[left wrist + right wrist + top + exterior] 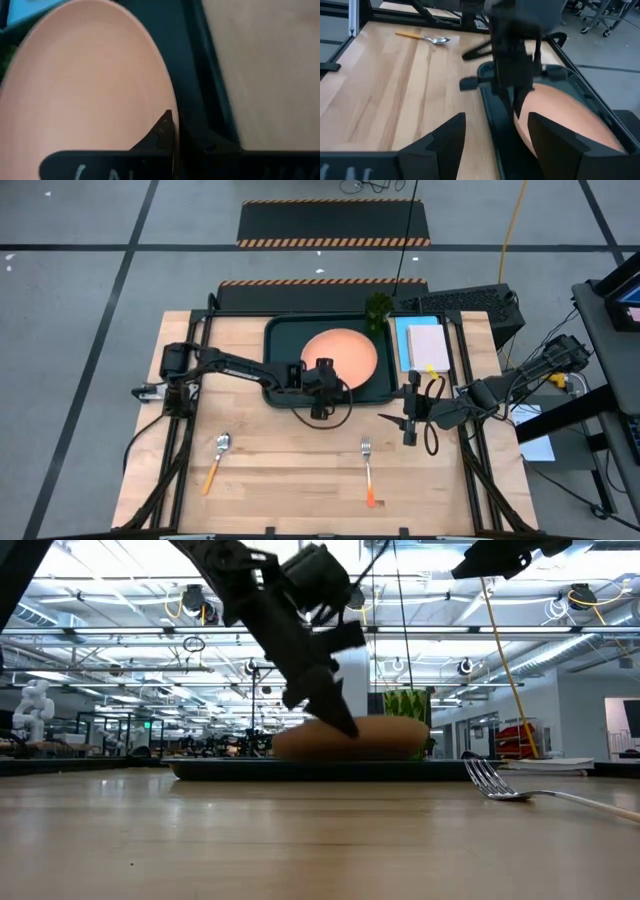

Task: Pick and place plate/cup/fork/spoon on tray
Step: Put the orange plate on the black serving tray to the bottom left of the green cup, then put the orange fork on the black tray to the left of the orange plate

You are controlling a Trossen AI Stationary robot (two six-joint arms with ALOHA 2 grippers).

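Here the round, smooth plate (340, 352) lies in the rimmed rectangular tray (283, 330).

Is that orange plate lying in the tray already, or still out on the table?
In the tray. The plate lies inside the tray; the left tool pinches its near rim.

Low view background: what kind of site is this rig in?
Likely an industrial robotics lab or warehouse hall: exposed ceiling trusses with lights, a white humanoid robot at the far left, and in the high view a concrete floor with hazard-striped mats behind the table.
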